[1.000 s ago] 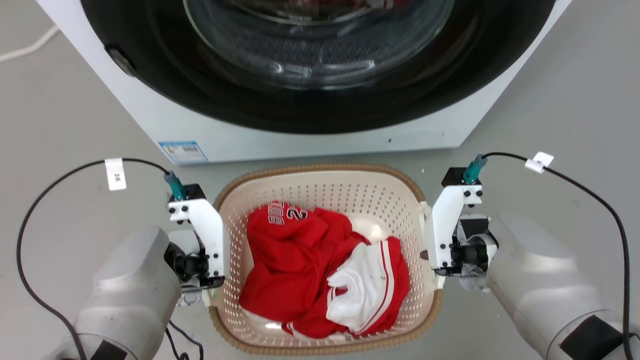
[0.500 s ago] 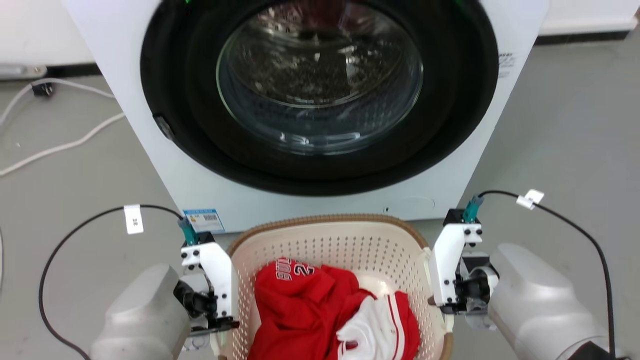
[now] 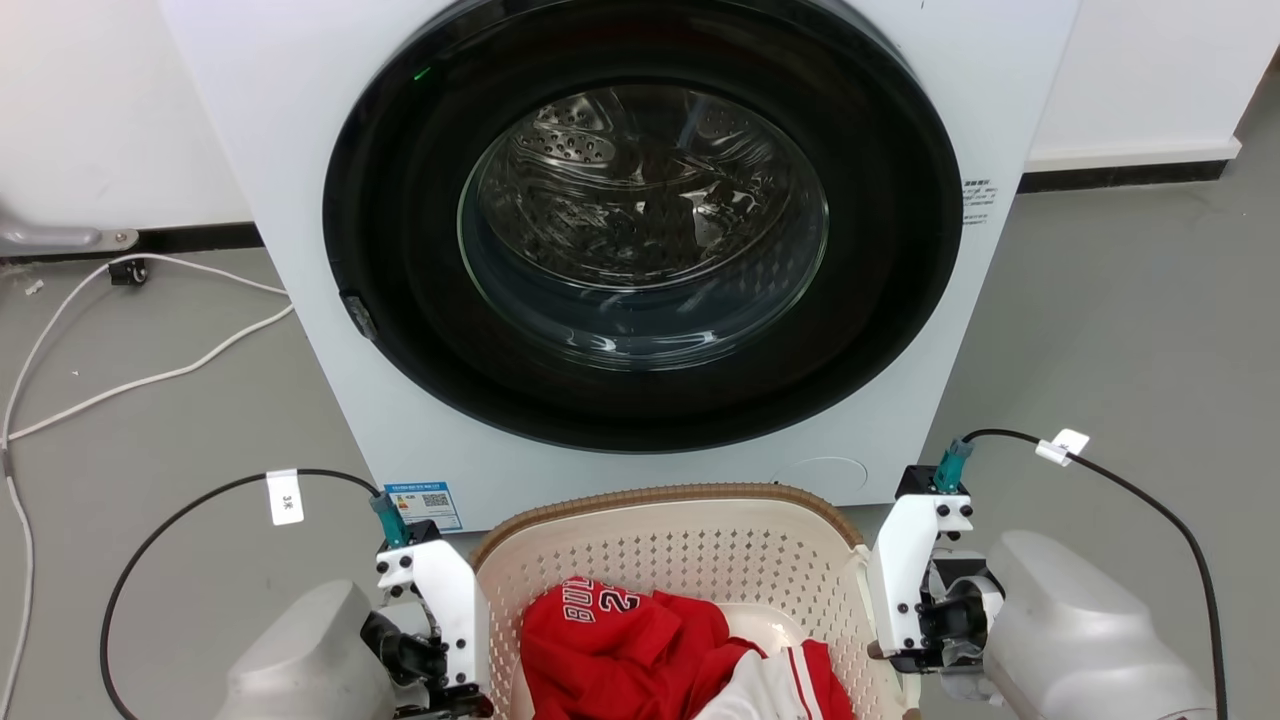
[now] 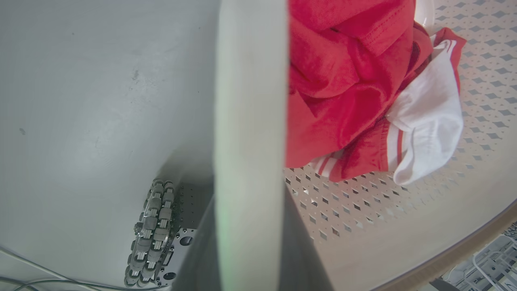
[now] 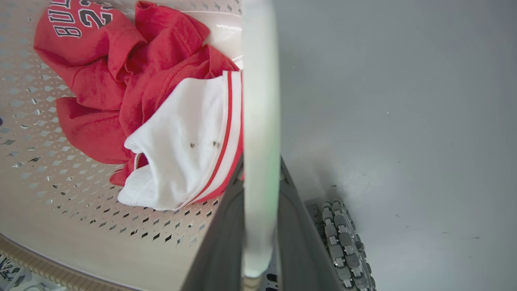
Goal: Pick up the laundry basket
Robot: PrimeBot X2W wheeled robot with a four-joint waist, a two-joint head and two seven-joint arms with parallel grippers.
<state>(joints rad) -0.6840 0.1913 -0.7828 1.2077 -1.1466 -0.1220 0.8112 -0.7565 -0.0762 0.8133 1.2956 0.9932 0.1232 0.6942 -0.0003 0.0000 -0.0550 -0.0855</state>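
Observation:
The cream perforated laundry basket (image 3: 668,496) with its brown rim hangs at the bottom of the head view, between my two arms. Red and white clothes (image 3: 640,640) lie inside it. My left gripper (image 3: 468,690) is shut on the basket's white left handle (image 4: 250,121), with a dark finger (image 4: 301,242) pressed on each side. On the other side, the white right handle (image 5: 260,121) is clamped by my right gripper (image 3: 885,648), whose fingers (image 5: 222,242) flank it. Both wrist views look down past the basket (image 4: 383,210) (image 5: 60,182) to the grey floor well below.
A white front-loading washing machine (image 3: 250,120) with its round glass door (image 3: 640,220) shut stands directly behind the basket. A white cable (image 3: 150,375) lies on the grey floor at left. My base wheels (image 4: 151,234) (image 5: 343,238) show under the basket.
The head camera has tilted up, bringing the whole washer door into view. The basket now overlaps the washer's lower front, carried higher. Both grippers still clamp the handles.

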